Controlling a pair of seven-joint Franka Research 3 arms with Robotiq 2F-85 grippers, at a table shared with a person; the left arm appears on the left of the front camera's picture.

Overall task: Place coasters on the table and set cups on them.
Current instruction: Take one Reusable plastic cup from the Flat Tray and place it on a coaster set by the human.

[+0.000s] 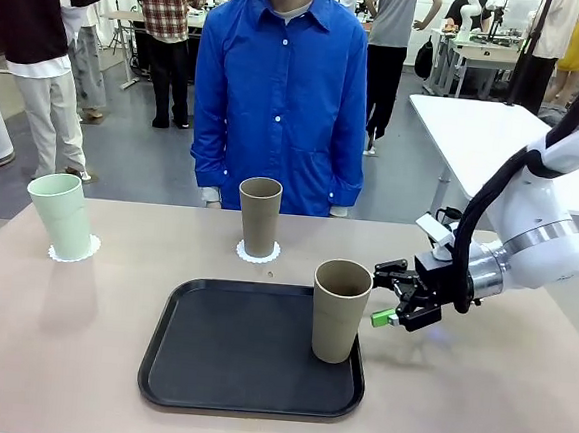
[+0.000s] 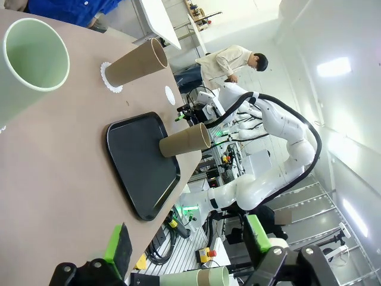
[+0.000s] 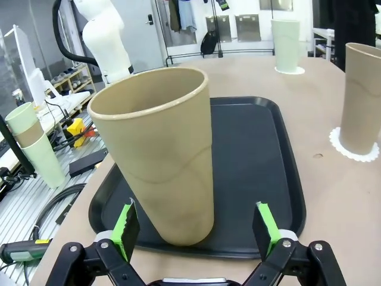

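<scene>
A pale mint cup (image 1: 61, 214) stands on a lacy white coaster (image 1: 73, 251) at the far left of the beige table (image 1: 58, 349). Mid-table, a tan cup (image 1: 259, 216) sits on a second coaster (image 1: 257, 253). Another tan cup (image 1: 339, 311) stands upright on the black tray's (image 1: 218, 356) right side. My right gripper (image 1: 384, 296) is open, level with this cup's right side. The right wrist view has that cup (image 3: 158, 149) between the spread green pads (image 3: 126, 223), not squeezed. A bare coaster (image 2: 170, 94) lies on the table beyond the tray. My left gripper (image 2: 187, 238) is open and holds nothing.
A person in a blue shirt (image 1: 279, 95) stands at the table's far edge. A white table (image 1: 477, 131) is behind on the right. Spare stacked cups (image 3: 30, 143) sit off the table's side. Bare tabletop lies left and right of the tray.
</scene>
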